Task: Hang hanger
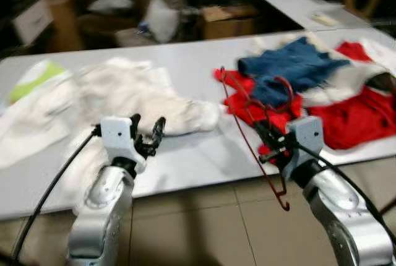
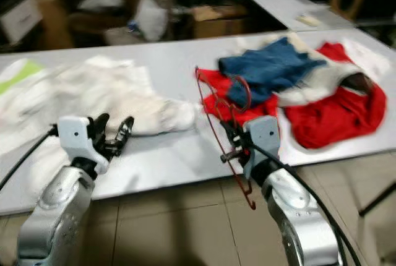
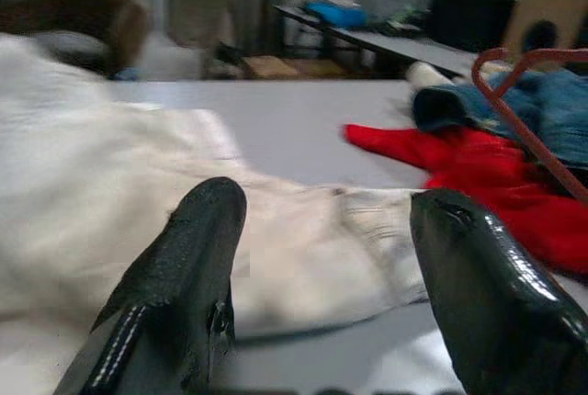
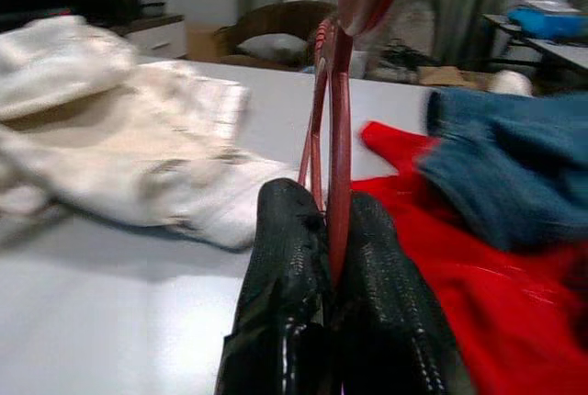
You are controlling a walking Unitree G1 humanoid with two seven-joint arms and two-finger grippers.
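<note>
A thin dark red wire hanger (image 1: pixel 246 131) stands tilted over the table's front edge, its hook near the blue garment and its lower end hanging below the table. My right gripper (image 1: pixel 272 143) is shut on the hanger (image 4: pixel 335 152) at the table's front edge; in the right wrist view the wire runs up between the closed black fingers (image 4: pixel 280 266). My left gripper (image 1: pixel 148 131) is open above the white clothes (image 1: pixel 133 96), nothing between its fingers (image 3: pixel 188 276).
The long grey table (image 1: pixel 185 161) carries a pile of white clothes on the left, and red cloth (image 1: pixel 362 117) and a blue denim garment (image 1: pixel 291 65) on the right. Behind the table are a brown chair (image 1: pixel 114 3), boxes and another table (image 1: pixel 297 0). Tiled floor lies below.
</note>
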